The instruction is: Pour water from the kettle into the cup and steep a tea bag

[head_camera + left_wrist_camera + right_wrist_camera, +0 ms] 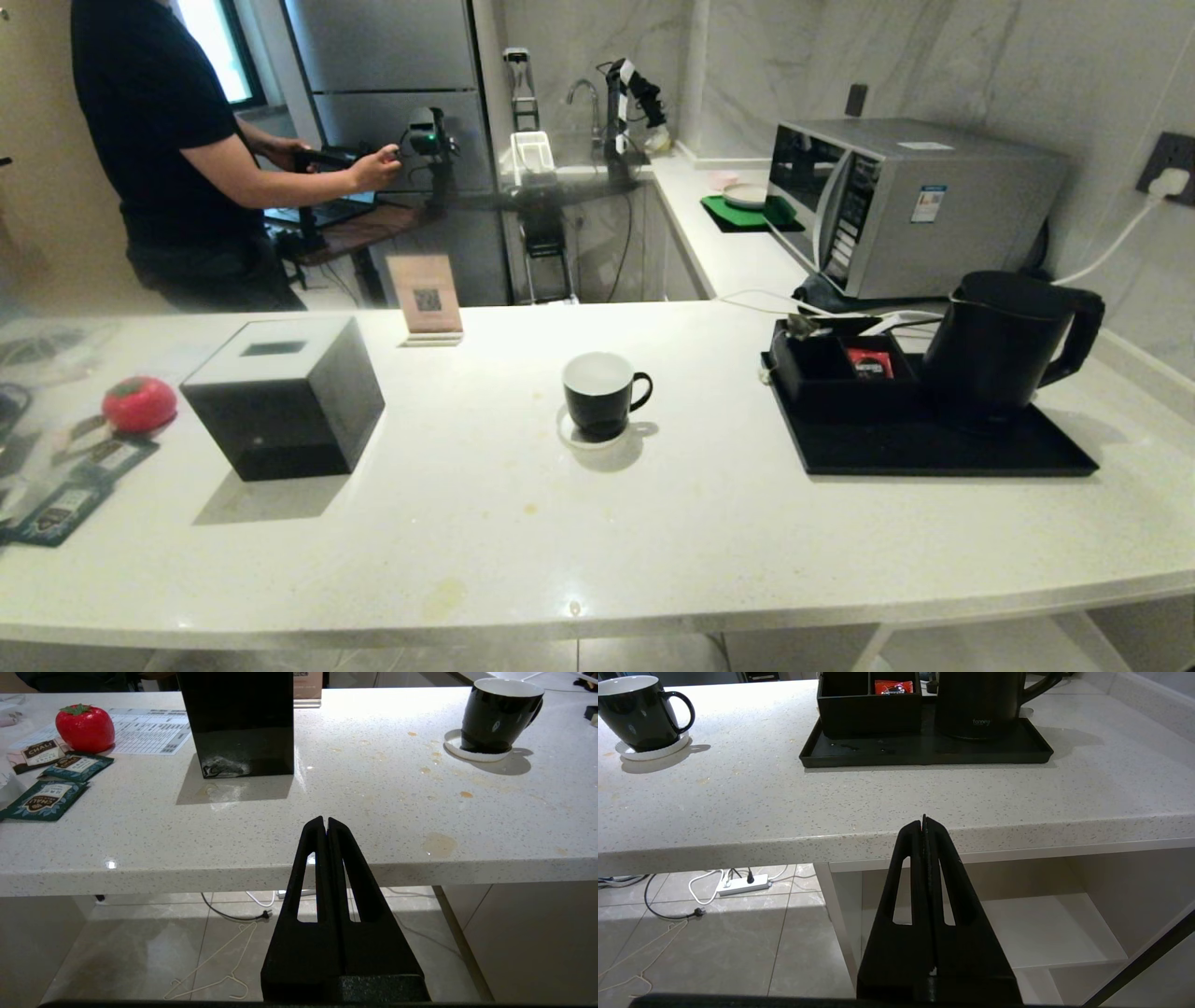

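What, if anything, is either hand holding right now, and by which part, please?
Nothing is held: the left hand and right hand are both shut empty, short of the counter's edge.

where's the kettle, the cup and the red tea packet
kettle (999, 341), head view, on its body
cup (600, 399), head view, on its outer side
red tea packet (869, 363), head view, on its face
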Controlling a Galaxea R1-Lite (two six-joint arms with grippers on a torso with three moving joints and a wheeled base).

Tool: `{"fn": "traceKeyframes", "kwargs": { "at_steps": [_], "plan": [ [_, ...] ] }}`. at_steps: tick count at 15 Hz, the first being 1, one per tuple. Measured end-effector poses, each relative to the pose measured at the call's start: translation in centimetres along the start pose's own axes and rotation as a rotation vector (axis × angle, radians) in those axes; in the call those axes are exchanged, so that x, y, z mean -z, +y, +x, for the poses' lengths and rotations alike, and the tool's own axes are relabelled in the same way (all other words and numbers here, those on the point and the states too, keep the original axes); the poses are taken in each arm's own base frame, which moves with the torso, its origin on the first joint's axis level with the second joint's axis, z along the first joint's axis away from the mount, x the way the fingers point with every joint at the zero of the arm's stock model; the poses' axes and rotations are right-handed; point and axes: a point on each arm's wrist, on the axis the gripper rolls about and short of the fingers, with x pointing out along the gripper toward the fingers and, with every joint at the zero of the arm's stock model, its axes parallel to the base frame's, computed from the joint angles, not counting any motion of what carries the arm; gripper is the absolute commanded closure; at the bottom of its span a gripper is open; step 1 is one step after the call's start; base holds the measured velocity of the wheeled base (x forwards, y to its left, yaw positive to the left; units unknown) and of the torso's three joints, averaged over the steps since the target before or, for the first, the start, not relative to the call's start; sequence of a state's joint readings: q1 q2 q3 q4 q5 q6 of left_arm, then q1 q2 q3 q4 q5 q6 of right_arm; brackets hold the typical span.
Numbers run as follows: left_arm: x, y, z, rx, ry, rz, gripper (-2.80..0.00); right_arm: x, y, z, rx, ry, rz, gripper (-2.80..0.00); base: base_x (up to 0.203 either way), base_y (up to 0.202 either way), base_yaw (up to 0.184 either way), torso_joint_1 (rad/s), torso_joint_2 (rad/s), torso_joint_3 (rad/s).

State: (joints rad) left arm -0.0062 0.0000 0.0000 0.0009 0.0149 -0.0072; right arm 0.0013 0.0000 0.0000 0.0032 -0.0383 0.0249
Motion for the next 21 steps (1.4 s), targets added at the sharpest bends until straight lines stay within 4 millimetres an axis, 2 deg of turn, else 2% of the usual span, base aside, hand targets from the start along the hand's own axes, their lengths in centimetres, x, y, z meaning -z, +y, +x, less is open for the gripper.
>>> {"fn": "traceKeyframes", "kwargs": {
  "at_steps": [13,17,21],
  "plan": [
    [0.0,0.0,0.0,0.000,0.000,0.000,0.00,-0.1,0.0,-0.1,-0.005,0.003,-0.012,0.00,0.000,0.000,0.000,0.000,0.00,0.000],
    [0.0,0.0,0.0,0.000,0.000,0.000,0.00,-2.1,0.1,-0.5,-0.039,-0.037,-0.013,0.00,0.000,0.000,0.000,0.000,0.00,0.000],
    [0.0,0.0,0.0,0.000,0.000,0.000,0.00,-4.8,0.2,-0.1,-0.042,-0.034,-0.013,0.00,0.000,0.000,0.000,0.000,0.00,0.000]
  ]
}}
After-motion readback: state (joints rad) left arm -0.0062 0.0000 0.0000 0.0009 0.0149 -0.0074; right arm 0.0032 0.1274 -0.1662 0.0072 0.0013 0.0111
